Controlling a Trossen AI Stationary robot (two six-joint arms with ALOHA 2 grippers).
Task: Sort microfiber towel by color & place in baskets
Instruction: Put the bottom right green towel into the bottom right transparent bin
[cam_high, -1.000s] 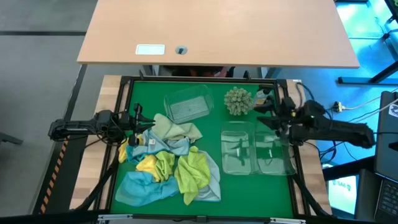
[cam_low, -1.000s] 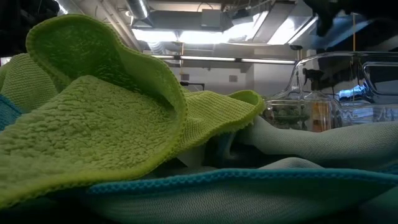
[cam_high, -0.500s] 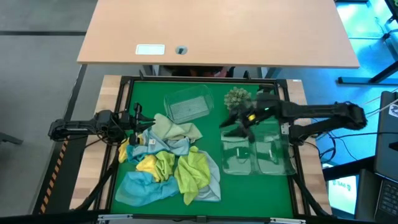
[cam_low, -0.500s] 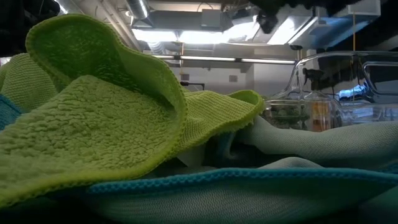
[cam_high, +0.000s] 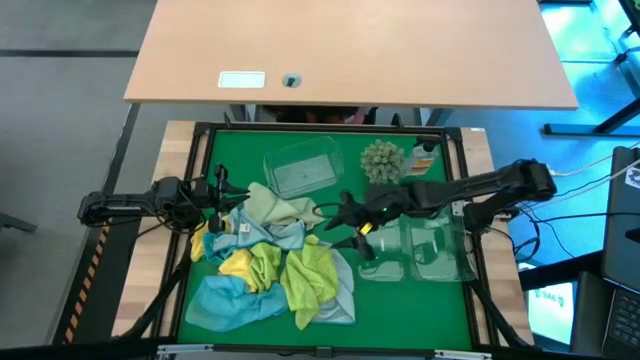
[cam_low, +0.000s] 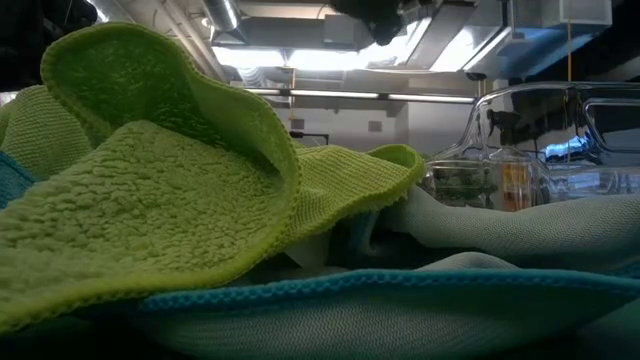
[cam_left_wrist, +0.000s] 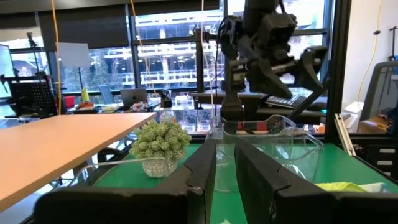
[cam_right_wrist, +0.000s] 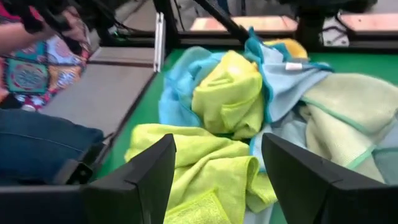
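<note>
Microfiber towels lie in a loose heap (cam_high: 268, 262) on the green table mat (cam_high: 230, 150), in the lower left part of the high view: a lime green cloth (cam_high: 310, 275) at the heap's right, a yellow cloth (cam_high: 250, 265) left of it, a light blue cloth (cam_high: 230, 300) at the lower left, and a pale grey-green cloth (cam_high: 280, 208) at the top.

Three clear plastic rectangular baskets stand on the mat. One (cam_high: 302, 168) sits above the heap near the frame's centre; two (cam_high: 380, 245) (cam_high: 440, 245) stand side by side to the right, touching or nearly so.

A potted grey-green plant (cam_high: 382, 160) rests just right of the upper basket, with a small orange-labelled spray bottle (cam_high: 424, 158) beside it.

The right gripper (cam_high: 345, 225) reaches from the right edge across the paired baskets to hang just right of the heap, above the lime green cloth; its two dark fingers (cam_right_wrist: 134, 180) stand wide apart and hold nothing, as the right wrist view shows.

The left gripper (cam_high: 222, 200) sits at the heap's upper left edge. In the left wrist view its fingers (cam_left_wrist: 202, 168) stand close together with a narrow gap and nothing visible between them.

A person's patterned sleeve (cam_right_wrist: 31, 56) shows at the upper left of the right wrist view.
</note>
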